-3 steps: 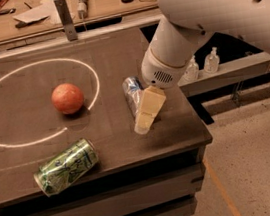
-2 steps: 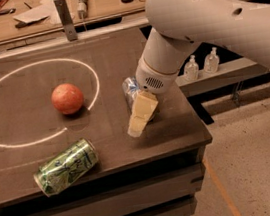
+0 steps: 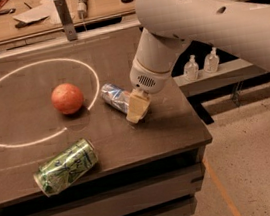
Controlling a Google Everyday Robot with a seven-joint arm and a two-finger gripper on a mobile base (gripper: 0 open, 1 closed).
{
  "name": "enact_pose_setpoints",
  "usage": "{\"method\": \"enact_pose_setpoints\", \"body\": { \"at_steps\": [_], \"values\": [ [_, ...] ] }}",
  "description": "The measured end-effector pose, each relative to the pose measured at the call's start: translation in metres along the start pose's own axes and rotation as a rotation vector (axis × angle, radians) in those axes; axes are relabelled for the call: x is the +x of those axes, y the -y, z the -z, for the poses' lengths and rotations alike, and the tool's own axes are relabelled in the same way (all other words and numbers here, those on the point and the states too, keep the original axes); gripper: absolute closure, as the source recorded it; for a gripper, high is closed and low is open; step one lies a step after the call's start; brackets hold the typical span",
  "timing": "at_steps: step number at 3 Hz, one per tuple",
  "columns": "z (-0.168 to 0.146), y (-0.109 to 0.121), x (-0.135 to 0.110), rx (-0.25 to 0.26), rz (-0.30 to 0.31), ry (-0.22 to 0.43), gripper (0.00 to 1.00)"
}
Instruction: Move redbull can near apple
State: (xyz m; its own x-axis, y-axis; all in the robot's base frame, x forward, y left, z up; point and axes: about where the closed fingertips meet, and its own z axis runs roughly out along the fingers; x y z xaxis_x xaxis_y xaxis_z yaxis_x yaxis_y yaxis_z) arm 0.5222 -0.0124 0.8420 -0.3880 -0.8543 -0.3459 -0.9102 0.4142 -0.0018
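The redbull can (image 3: 113,96), slim silver and blue, lies tilted on the dark table (image 3: 144,139) just right of the apple. The apple (image 3: 67,98) is round and reddish-orange and sits inside the white circle drawn on the table. My gripper (image 3: 136,108) hangs from the big white arm and is closing on the can's right end, low over the table. The can's left end is about a can's width from the apple and does not touch it.
A larger green patterned can (image 3: 65,167) lies on its side near the table's front left. The table's right edge is close to the gripper. Two small clear bottles (image 3: 201,64) stand on a lower shelf to the right. A cluttered wooden bench (image 3: 35,16) runs behind.
The gripper has moved left toward the apple, and the redbull can has moved with it and now lies closer to the apple. The apple and the green can have not moved.
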Motion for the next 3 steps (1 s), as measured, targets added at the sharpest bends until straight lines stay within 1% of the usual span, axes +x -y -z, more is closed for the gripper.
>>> {"method": "enact_pose_setpoints", "body": {
  "at_steps": [1, 2, 3],
  "values": [
    [-0.002, 0.004, -0.002, -0.018, -0.009, -0.018, 0.77],
    [0.003, 0.015, -0.009, -0.01, -0.002, -0.017, 0.99],
    [0.012, 0.027, -0.017, 0.006, 0.006, -0.004, 1.0]
  ]
}}
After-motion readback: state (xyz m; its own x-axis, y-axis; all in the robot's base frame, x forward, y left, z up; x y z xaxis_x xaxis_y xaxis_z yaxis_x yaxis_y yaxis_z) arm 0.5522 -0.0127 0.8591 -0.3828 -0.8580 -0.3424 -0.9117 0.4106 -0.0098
